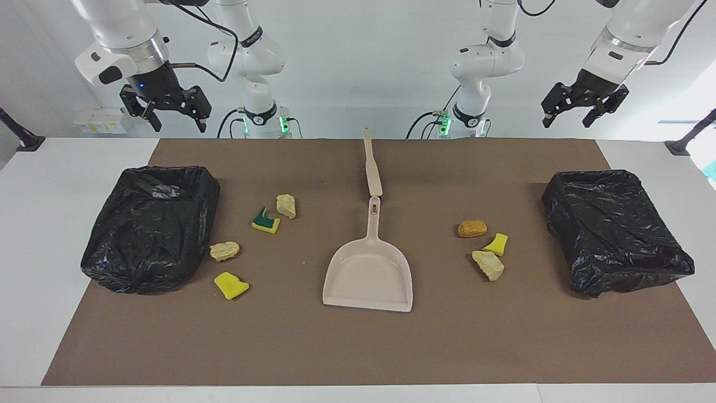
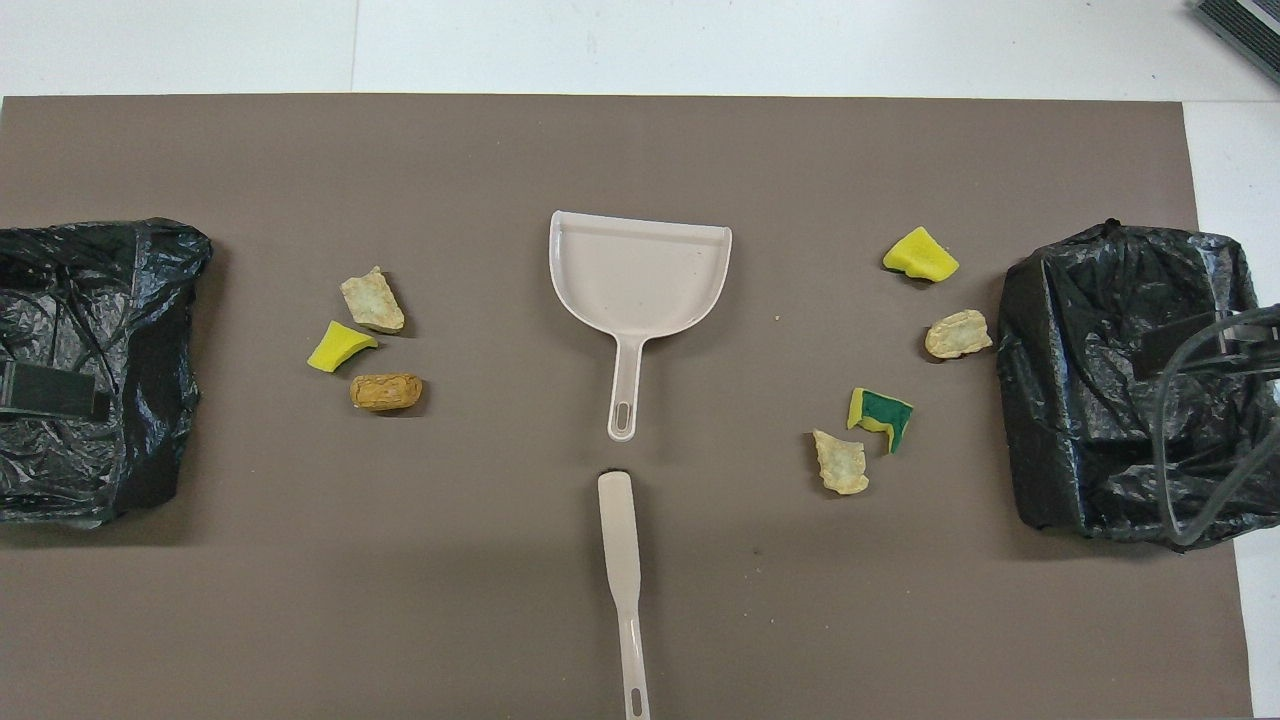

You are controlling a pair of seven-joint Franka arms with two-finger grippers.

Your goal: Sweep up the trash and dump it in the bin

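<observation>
dustpan [image 1: 369, 280], brush [image 1: 372, 165], scattered trash [image 1: 225, 251]

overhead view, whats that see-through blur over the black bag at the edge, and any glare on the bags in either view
In the overhead view the ghostly loop over the bin bag at the right arm's end is a cable close to the lens, out of focus; a dark blurred bar likewise overlaps the other bin bag. Both views show small bright glints on the crinkled plastic, no strong glare. In the facing view, soft shadows lie beside the bags.

Two bins are lined with glossy, crinkled black plastic bags [image 1: 154, 226] [image 1: 615, 229]. A smooth beige plastic dustpan [image 1: 369, 274] and slim beige plastic brush [image 1: 372, 168] are seen on a matt brown mat [image 1: 358, 347]. Porous yellow sponge chunks [image 1: 230, 285] and crumbly pale lumps [image 1: 488, 264] look rough.
</observation>
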